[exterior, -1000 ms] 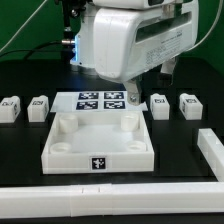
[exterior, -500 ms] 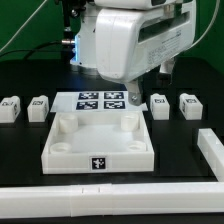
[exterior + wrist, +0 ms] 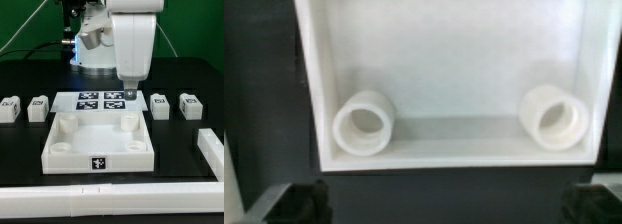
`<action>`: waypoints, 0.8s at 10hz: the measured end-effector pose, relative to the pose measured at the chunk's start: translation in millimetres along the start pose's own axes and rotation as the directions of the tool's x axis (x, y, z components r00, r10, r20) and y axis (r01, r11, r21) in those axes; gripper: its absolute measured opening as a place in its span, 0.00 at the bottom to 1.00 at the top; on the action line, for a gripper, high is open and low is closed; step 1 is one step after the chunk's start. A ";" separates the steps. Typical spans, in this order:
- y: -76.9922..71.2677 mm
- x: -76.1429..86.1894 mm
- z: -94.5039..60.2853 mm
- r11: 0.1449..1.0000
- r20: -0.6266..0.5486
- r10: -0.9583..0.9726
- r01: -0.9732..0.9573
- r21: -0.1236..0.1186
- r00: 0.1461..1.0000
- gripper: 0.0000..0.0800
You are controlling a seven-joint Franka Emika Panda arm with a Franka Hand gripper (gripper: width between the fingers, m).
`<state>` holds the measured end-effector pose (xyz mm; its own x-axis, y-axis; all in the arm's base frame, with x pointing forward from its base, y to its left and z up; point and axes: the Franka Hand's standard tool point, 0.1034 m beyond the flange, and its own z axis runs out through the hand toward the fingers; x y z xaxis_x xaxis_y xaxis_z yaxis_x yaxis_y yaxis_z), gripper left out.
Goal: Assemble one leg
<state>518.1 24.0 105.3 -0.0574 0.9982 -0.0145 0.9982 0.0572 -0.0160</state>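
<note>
Black table (image 3: 20,150) w/ big white tray (image 3: 60,158) mid-table, marker board (image 3: 97,99) behind; gripper (image 3: 130,95) hangs above tray's far edge, jaws spread, empty; leg (image 3: 159,104) lies beside tray, exterior view's right, toward table's far edge.

The tray (image 3: 60,158) looks like moulded white plastic, smooth with a soft satin sheen. Close up, its floor (image 3: 455,60) and round sockets (image 3: 367,125) have the same even skin. The legs (image 3: 39,107) at its ten and two o'clock are the same white plastic, each faced with a flat printed tag. The table (image 3: 30,140) is matt black. At the tray's twelve o'clock the marker board (image 3: 100,100) is matt white, and the arm's casing (image 3: 133,40) is glossier white plastic.
</note>
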 end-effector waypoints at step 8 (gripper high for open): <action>-90.4 -29.5 47.4 0.990 -0.009 -0.132 0.132 0.053 0.991 0.81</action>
<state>428.8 -11.3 59.8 -0.1884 0.9821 -0.0034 0.9797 0.1877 -0.0704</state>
